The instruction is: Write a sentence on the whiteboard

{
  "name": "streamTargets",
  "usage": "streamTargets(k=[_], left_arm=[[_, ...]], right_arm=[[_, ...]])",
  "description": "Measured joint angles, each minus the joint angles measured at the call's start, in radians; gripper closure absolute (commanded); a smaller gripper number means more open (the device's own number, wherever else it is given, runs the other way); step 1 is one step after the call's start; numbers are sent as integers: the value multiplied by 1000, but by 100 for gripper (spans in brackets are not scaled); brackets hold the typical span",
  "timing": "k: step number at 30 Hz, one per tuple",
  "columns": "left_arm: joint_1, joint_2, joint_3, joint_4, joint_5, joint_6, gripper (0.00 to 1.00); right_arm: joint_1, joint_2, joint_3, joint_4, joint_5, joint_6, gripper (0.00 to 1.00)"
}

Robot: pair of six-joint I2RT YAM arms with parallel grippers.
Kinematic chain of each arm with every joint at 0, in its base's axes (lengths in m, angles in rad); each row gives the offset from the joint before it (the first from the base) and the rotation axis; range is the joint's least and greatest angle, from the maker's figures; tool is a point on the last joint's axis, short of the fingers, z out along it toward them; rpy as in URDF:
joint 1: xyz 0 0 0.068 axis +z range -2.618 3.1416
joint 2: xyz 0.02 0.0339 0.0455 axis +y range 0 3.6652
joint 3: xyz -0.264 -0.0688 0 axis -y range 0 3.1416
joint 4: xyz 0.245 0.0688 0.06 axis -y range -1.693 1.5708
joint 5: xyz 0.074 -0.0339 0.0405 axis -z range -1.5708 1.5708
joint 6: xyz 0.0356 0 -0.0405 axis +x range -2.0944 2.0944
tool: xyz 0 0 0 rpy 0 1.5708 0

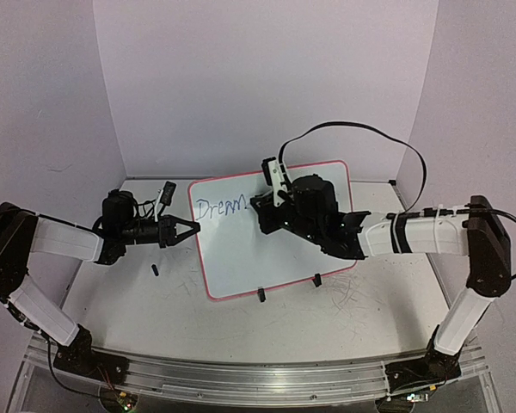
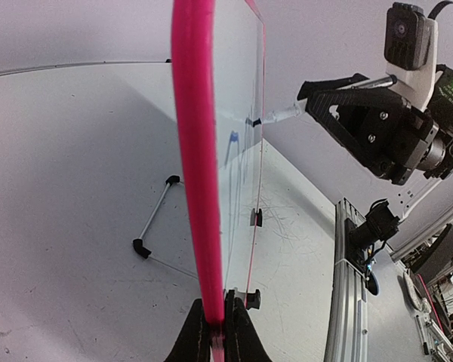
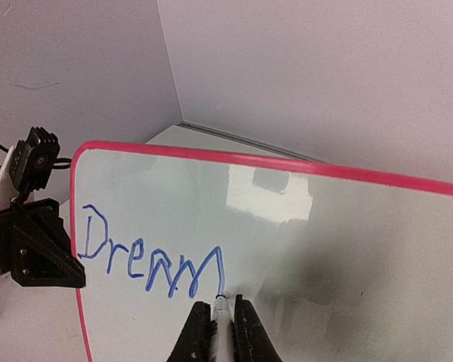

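Currently the whiteboard [image 1: 275, 241] stands propped on its two black clip feet [image 1: 261, 295] near the middle of the table [image 1: 129, 301], its face turned toward the arms. The left gripper [image 1: 192, 230] is clamped on the board's pink left rim, its jaws pinched tight on either side of the edge. The right gripper [image 3: 220, 302] is closed around a marker [image 3: 222, 320], whose tip touches the board face at the foot of the final letter. The word "Dream" [image 3: 155, 260] is written in blue across the upper left of the board. A small dark item [image 1: 155, 270] lies on the table on the near side of the left gripper, apart from the board.
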Motion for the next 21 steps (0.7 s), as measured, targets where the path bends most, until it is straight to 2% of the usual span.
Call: streamTargets(k=[11, 18, 21], left_arm=[[0, -1, 0, 0, 2, 2, 100], [0, -3, 0, -2, 1, 5, 100], [0, -3, 0, -2, 1, 5, 100]], right_arm=[[6, -32, -16, -40, -15, 5, 100], [-12, -196, -41, -19, -37, -42, 100], [-43, -217, -42, 8, -62, -67, 100]])
